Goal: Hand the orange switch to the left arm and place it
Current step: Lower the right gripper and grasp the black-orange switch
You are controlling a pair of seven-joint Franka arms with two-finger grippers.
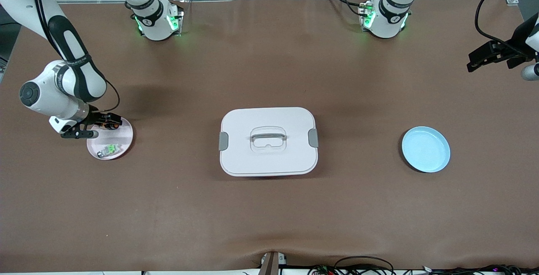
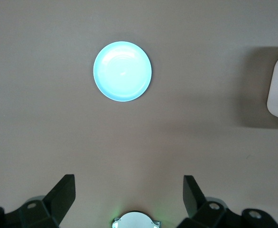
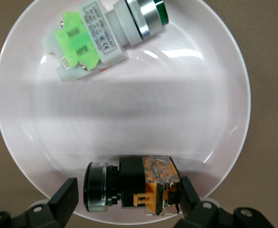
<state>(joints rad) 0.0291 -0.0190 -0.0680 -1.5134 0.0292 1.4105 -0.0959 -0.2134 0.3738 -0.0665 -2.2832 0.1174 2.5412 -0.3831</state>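
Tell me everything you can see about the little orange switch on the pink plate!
The orange switch lies on its side in the pink plate, near the rim. It has a black round button end with a shiny ring, a black middle and an orange block with a clear cover. It looks like plastic. The right gripper is down around it, one finger on each side, not yet shut on it. The green switch lies apart from it in the same plate.
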